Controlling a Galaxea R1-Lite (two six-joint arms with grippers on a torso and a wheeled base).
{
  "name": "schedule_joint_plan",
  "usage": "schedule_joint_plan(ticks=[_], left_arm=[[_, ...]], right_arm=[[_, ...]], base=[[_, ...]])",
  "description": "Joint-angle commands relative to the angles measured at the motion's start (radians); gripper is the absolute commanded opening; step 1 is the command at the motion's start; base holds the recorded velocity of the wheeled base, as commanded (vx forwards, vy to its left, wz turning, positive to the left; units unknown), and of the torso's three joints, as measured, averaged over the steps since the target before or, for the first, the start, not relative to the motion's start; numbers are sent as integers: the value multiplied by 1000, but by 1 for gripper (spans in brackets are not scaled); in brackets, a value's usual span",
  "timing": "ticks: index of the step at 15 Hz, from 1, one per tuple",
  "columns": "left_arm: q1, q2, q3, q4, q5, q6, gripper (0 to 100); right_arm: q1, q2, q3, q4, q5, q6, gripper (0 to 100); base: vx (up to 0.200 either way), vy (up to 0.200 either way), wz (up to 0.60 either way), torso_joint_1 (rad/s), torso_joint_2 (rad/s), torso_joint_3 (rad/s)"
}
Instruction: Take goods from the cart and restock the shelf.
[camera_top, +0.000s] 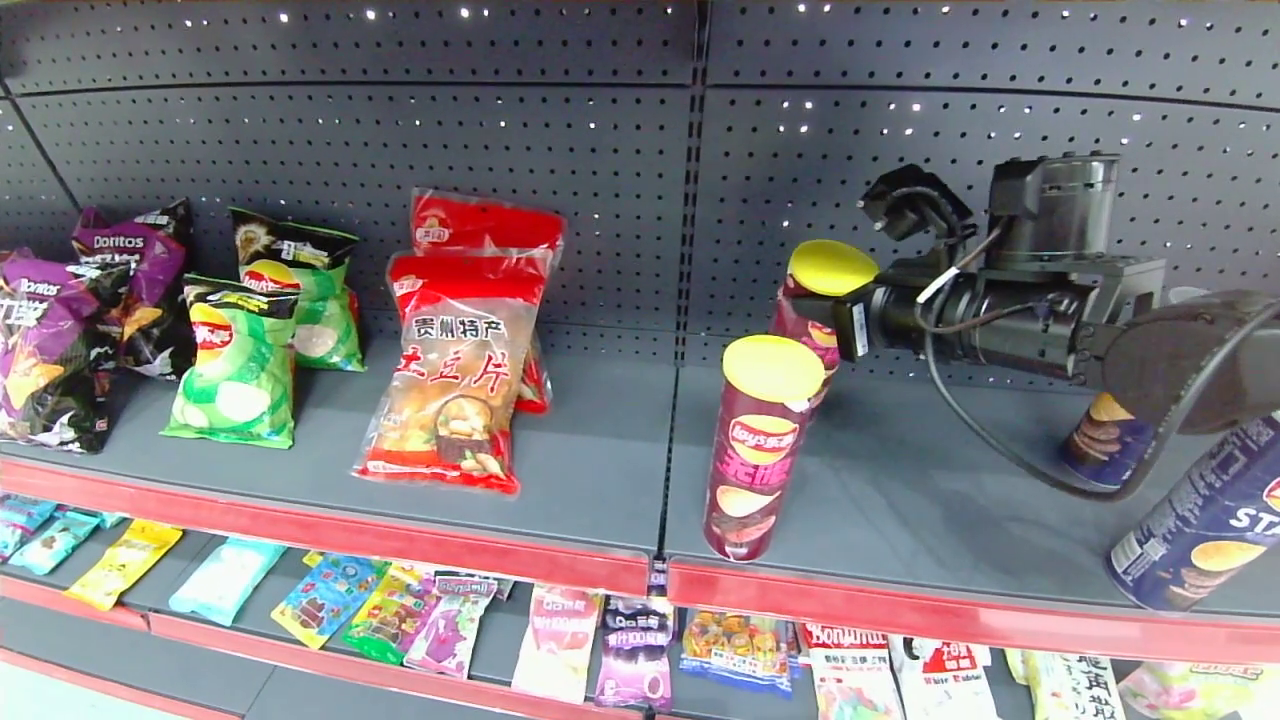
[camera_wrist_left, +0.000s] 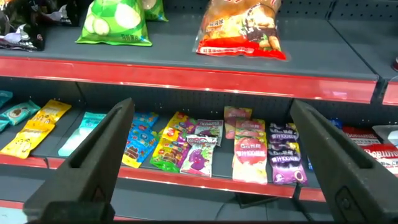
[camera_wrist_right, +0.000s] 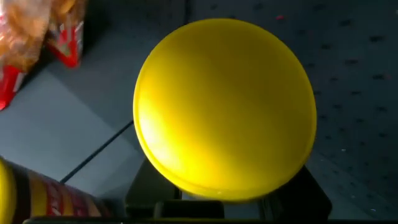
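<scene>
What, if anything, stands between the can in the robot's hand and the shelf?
Nothing visible does. The right hand grips the rear can over the grey shelf; the front can stands closer to the edge, hiding the rear can's bottom.

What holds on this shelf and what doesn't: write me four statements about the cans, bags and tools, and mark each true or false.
1. The right tool grips a yellow-lidded can. True.
2. The left tool is shut on a bag. False: it is open and holds nothing.
3. A second can, also yellow-lidded, stands upright near the front edge of the shelf. True.
4. The green chip bags sit to the robot's right of both cans. False: they sit to its left.
</scene>
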Motion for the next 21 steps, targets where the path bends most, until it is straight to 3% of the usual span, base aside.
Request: schedule_joint_plan(ticks=[1,21], left_arm=[[1,2,0,0,0,1,100],[-1,2,0,0,0,1,100]], right_arm=[[13,49,-26,0,0,0,0],[18,119,-57,3,36,7,0]], base=[[0,0,0,0,0,0],[0,0,0,0,0,0]])
